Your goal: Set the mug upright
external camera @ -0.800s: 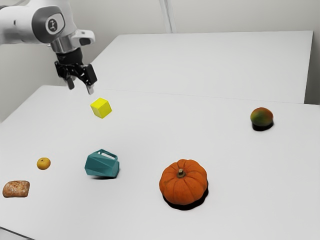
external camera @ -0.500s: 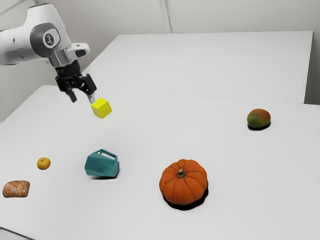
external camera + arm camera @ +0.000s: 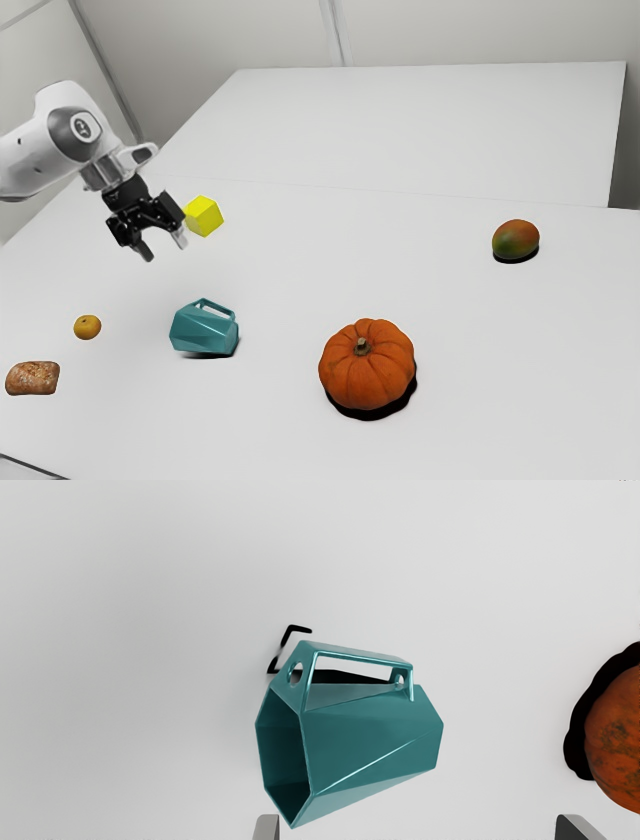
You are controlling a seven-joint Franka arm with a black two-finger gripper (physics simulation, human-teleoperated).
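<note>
Mug (image 3: 203, 330) lies tipped on its side on the white counter (image 3: 450, 320), toward the near part of the exterior view's left, its handle (image 3: 360, 656) along the far, upper side and its open mouth (image 3: 282, 750) turned away from the pumpkin (image 3: 367, 365). My claw (image 3: 165, 248) hangs above the counter, up and to the exterior view's left of the mug, fingers (image 3: 266, 827) spread wide apart with nothing held between them. The pumpkin sits to the exterior view's right of the mug and a little nearer. Farther back than the mug there's a yellow cube (image 3: 205, 217), and well apart, at the far part of the exterior view's right, a mango (image 3: 515, 240). Over on the exterior view's left I have a small orange fruit (image 3: 87, 327), with a piece of bread (image 3: 32, 378) just nearer.
</note>
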